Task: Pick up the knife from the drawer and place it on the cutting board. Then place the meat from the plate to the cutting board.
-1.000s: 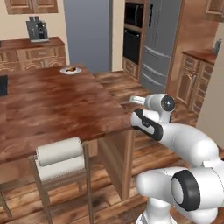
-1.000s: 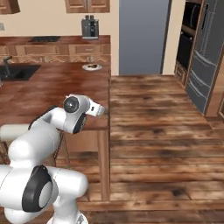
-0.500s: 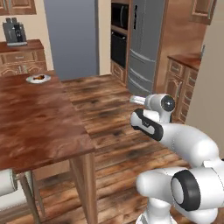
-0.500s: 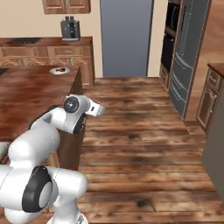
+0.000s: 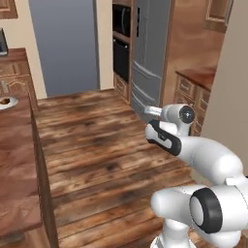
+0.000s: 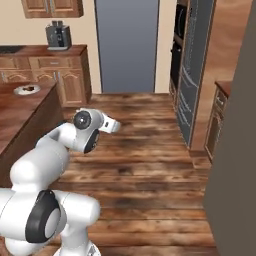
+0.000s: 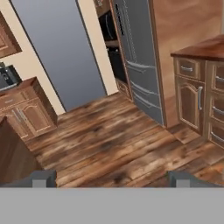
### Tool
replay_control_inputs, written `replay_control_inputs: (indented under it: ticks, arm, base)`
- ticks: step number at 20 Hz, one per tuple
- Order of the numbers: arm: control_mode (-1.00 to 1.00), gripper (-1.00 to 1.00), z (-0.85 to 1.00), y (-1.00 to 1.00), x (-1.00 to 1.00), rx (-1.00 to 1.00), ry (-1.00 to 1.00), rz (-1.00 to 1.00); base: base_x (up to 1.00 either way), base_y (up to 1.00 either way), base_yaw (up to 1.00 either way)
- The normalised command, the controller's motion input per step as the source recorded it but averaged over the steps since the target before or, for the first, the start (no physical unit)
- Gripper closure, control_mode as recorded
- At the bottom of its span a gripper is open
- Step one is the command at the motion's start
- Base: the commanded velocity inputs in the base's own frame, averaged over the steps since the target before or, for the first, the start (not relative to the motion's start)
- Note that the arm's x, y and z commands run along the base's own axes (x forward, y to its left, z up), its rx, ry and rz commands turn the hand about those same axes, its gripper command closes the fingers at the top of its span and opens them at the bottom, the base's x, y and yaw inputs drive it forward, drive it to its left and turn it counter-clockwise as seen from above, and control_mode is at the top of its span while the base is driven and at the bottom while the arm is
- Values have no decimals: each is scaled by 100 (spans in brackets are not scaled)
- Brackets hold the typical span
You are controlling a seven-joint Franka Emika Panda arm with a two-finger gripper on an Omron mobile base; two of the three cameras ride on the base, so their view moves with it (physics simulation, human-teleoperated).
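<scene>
The whitish plate (image 6: 26,90) lies on the island counter (image 6: 20,112) at the left, with the small reddish-brown meat (image 6: 30,88) on it. The plate's (image 5: 6,101) rim also peeks in at the left edge of the left base view. My gripper (image 5: 148,111) is held in the air over the wooden floor, far from the island, on the folded arm. It points toward the fridge (image 6: 116,126). In the hand view its fingertips (image 7: 43,177) stand wide apart around my gripper (image 7: 111,179), open with nothing between them. The knife and the cutting board are out of view.
A steel fridge (image 5: 150,53) and wall oven (image 5: 121,43) stand ahead beside a grey doorway (image 5: 68,43). A wooden cabinet (image 7: 205,92) with a dark top is at the right, next to a tall beige wall (image 6: 235,175). A coffee machine (image 6: 57,35) sits on the back counter.
The whole picture has shifted: the base has moved, so the island slid to the left edge and the fridge side came into view. The arm keeps its folded pose, gripper still open.
</scene>
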Motion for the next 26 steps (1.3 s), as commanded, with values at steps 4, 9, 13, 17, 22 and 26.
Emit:
replay_control_inputs:
  ticks: [4,9,13,17,22,26]
  arm:
    - [100,-100,0,0,0,0,0,0]
    - [100,-100,0,0,0,0,0,0]
    - [100,-100,0,0,0,0,0,0]
    - [100,-100,0,0,0,0,0,0]
    - [100,-100,0,0,0,0,0,0]
    - [100,-100,0,0,0,0,0,0]
  base:
    - [100,-99,16]
    - [100,-70,31]
    - [99,-22,51]
    - [57,0,66]
    - [50,0,66]
    - [51,0,65]
